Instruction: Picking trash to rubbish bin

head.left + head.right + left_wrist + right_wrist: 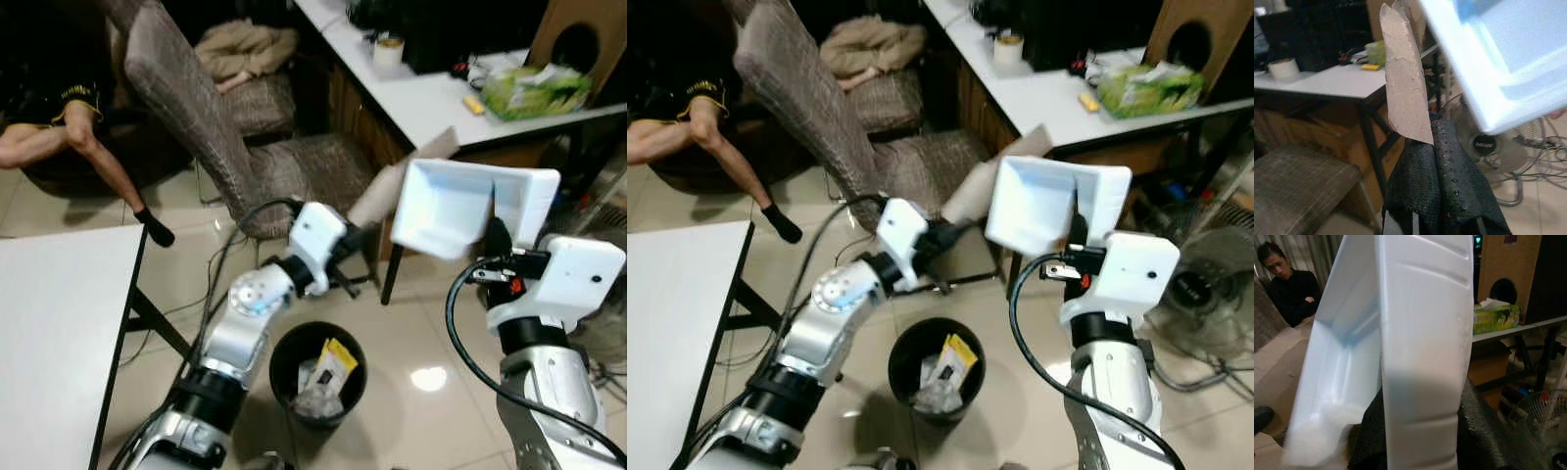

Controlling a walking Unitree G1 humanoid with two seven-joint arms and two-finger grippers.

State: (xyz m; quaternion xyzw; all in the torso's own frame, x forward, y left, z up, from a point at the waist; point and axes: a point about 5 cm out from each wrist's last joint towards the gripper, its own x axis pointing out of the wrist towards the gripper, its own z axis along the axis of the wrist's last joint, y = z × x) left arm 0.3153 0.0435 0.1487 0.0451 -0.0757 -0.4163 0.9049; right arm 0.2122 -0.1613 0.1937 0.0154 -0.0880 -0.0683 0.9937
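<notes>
Our left gripper (1422, 147) pinches one torn cardboard strip (387, 186), raised above and beyond the black rubbish bin (315, 375) on the floor. Our right gripper (1420, 431) clamps one white foam tray (465, 208), held up right of the bin. Our left wrist view shows one tape roll (1282, 69) on the desk (1332, 83); our right wrist view shows a seated person (1290, 286)

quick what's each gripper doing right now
Left gripper: shut on the cardboard piece.
Right gripper: shut on the white foam container.

Matt white foam tray (460, 206), rough brown cardboard (1405, 88), glossy floor tiles (431, 333).
</notes>
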